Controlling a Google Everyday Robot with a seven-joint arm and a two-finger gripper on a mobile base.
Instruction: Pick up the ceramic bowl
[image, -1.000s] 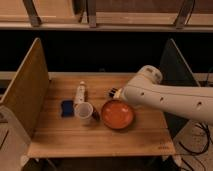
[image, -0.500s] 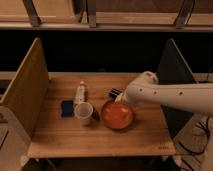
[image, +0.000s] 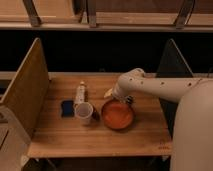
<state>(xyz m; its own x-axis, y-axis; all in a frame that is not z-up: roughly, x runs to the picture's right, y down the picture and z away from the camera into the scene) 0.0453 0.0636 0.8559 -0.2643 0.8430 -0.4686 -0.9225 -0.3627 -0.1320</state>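
The ceramic bowl (image: 118, 114) is round, shallow and glossy orange. It sits on the wooden table (image: 100, 137), right of centre. My white arm reaches in from the right and bends down over the bowl's far rim. The gripper (image: 120, 98) is at that far rim, mostly hidden behind the arm's wrist. A translucent white cup (image: 84, 112) stands just left of the bowl.
A white bottle (image: 79, 93) lies behind the cup and a blue object (image: 67, 108) lies left of it. Wooden side panels (image: 27, 90) stand at the table's left and a dark panel (image: 172, 70) at its right. A dark shelf opening lies behind.
The arm has lowered, bringing the gripper down towards the bowl's far rim. The bowl, cup and bottle have not moved.
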